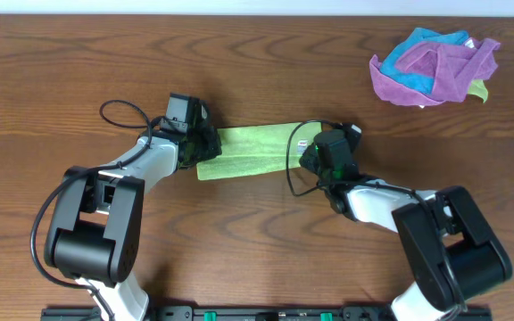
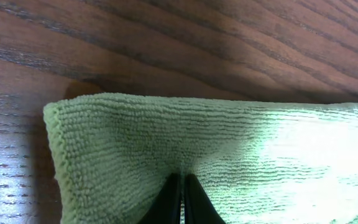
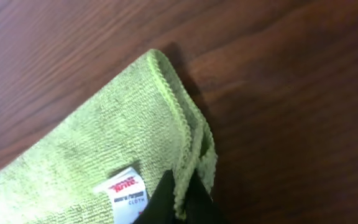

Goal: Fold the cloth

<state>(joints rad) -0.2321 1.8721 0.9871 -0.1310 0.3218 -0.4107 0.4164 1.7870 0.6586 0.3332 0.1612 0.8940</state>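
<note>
The cloth lies at the middle of the tabletop as a long, narrow green strip with doubled layers, and we see it spanning the gap between the two arms. Its left end sits in the left gripper. In the left wrist view the jaws of this gripper stand almost together, pinching a small ridge of pile a little inside the cloth's rounded corner. Its right end sits in the right gripper. In the right wrist view this gripper is likewise narrowed onto the fabric, clamping the stitched hems where two layers of the cloth meet near a corner. A white label with red and dark print lies on the cloth just beside the jaws. We note that the strip rests flat on the wood along its visible length. Well apart, at the far right corner of the tabletop, lies a crumpled pile of purple and blue cloths.
</note>
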